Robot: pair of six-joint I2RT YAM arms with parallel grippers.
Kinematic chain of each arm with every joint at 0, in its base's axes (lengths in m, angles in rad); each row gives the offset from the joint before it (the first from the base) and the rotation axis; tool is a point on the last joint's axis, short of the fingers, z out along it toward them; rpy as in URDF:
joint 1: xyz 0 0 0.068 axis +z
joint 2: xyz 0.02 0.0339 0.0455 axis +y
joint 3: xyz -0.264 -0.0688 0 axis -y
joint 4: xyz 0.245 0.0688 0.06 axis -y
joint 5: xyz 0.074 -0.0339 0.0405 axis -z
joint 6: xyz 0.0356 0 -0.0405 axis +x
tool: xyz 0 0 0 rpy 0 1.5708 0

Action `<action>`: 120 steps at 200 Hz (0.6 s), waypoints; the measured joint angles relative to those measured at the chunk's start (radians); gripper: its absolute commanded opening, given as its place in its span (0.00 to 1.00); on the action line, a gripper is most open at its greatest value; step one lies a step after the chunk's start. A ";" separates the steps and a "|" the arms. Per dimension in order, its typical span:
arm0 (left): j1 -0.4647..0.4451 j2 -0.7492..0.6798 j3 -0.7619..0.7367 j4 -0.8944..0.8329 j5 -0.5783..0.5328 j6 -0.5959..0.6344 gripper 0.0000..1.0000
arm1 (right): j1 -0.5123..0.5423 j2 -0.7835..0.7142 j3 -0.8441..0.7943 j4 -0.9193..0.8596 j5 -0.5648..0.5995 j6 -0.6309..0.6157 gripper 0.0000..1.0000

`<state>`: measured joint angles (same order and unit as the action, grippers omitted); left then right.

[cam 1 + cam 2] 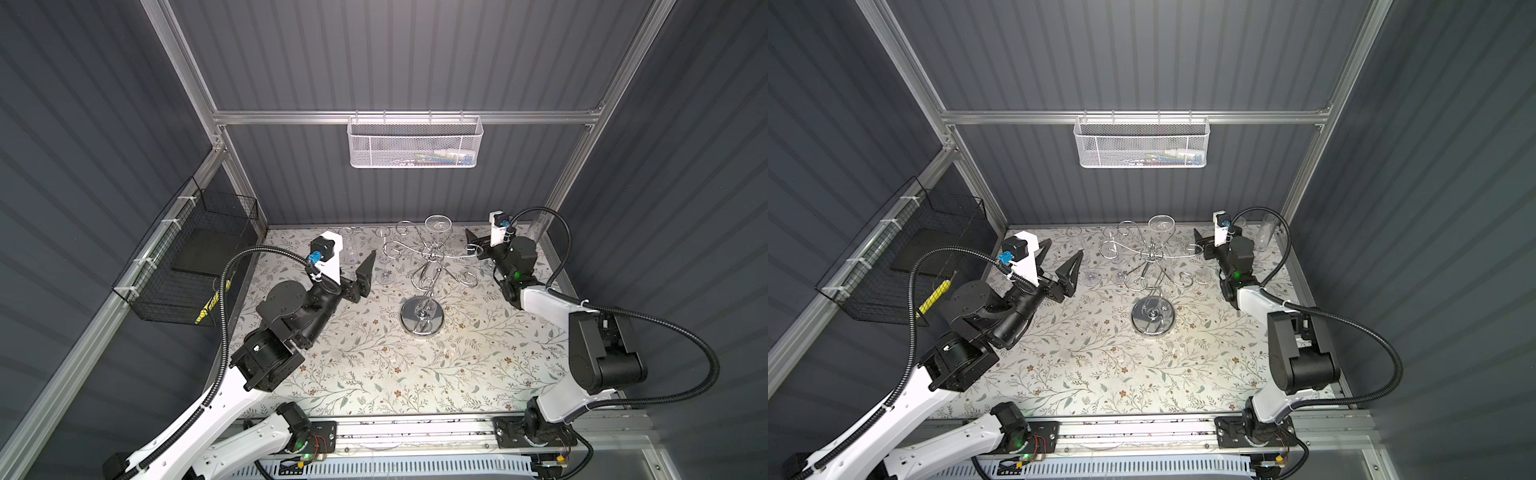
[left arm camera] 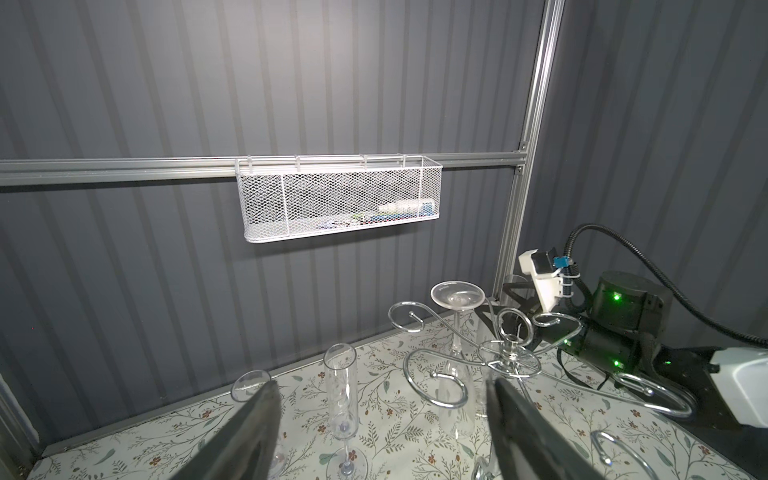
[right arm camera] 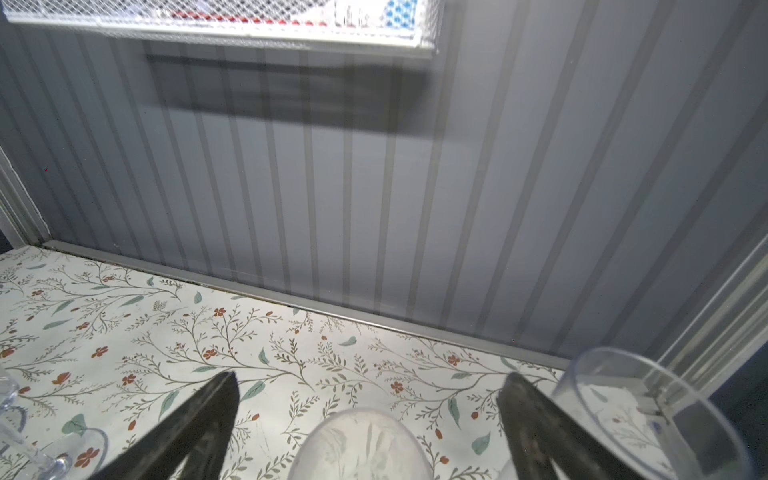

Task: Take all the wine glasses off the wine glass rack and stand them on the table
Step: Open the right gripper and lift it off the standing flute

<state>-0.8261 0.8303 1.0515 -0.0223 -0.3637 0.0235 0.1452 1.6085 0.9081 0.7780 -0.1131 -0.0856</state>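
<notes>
**A:** The rack [image 1: 432, 253], what's it like?

**B:** Shiny chrome wire. A round mirror base [image 1: 422, 319] stands mid-table, a twisted stem rises from it, and curled scroll arms fan out on top (I count six in both top views).

**A:** And the glass [image 1: 438, 224]?

**B:** Clear. It hangs upside down from the far scroll arm, foot on top and bowl below, toward the back wall. Neither claw touches it.

**A:** The claws?

**B:** The left claw [image 1: 1062, 254] is left of the rack, fingers wide apart with nothing between them. A flute [image 2: 340, 386] stands on the table just past its tips. The right claw [image 3: 370, 384] is at the rack's right, also spread wide. Its wrist view shows a second glass [image 3: 361, 444] low between the fingers, touching neither, and a clear cup [image 3: 644, 415] just beside one finger.

**A:** The table [image 1: 374, 365]?

**B:** An aluminium rail along the near edge carries both arms. Beyond it lies a pale sheet printed with leafy twigs and small reddish-brown flowers.

**A:** The room?

**B:** Dark grey ribbed walls in an aluminium frame. A black wire basket [image 1: 187, 257] hangs on the left wall. Farther back, a white mesh basket [image 1: 415, 143] hangs from the rear crossbar, holding a few small items too blurred to name.
</notes>
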 measured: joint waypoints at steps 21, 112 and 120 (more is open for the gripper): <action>0.000 -0.005 0.000 -0.007 0.002 0.000 0.81 | 0.000 -0.051 -0.008 -0.021 0.000 -0.010 0.99; 0.000 -0.010 0.086 -0.095 0.072 0.000 0.81 | 0.003 -0.347 -0.068 -0.215 0.037 -0.012 0.99; 0.000 -0.010 0.100 -0.105 0.080 0.000 0.81 | 0.003 -0.375 -0.071 -0.237 0.042 -0.005 0.99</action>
<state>-0.8261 0.8204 1.1511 -0.1272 -0.2840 0.0231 0.1478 1.2339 0.8375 0.5415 -0.0711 -0.0906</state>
